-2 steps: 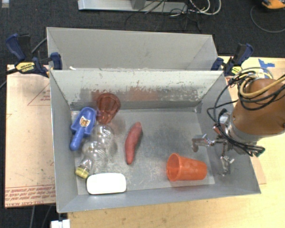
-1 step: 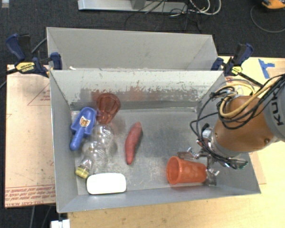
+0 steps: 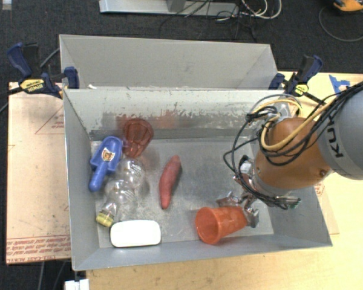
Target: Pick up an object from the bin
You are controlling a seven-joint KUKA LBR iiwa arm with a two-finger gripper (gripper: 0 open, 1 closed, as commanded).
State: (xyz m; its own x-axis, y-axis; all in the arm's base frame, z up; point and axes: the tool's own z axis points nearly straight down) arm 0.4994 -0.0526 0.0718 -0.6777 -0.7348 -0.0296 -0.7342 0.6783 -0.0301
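Observation:
My gripper (image 3: pixel 244 208) hangs low in the bin's front right part, under the arm's orange cover. Its metal tip is right at the narrow end of an orange plastic cup (image 3: pixel 219 225). The cup lies on its side near the front wall, its mouth turned to the front left. A reddish, elongated, root-shaped thing (image 3: pixel 169 182) lies on the floor to the left of the gripper, well apart from it.
Along the left side lie a blue toy (image 3: pixel 105 161), a clear plastic bottle (image 3: pixel 124 189) with a yellow cap and a white oval bar (image 3: pixel 135 233). A translucent red cup (image 3: pixel 137 135) lies by the back wall. Bare floor lies between the root-shaped thing and the gripper.

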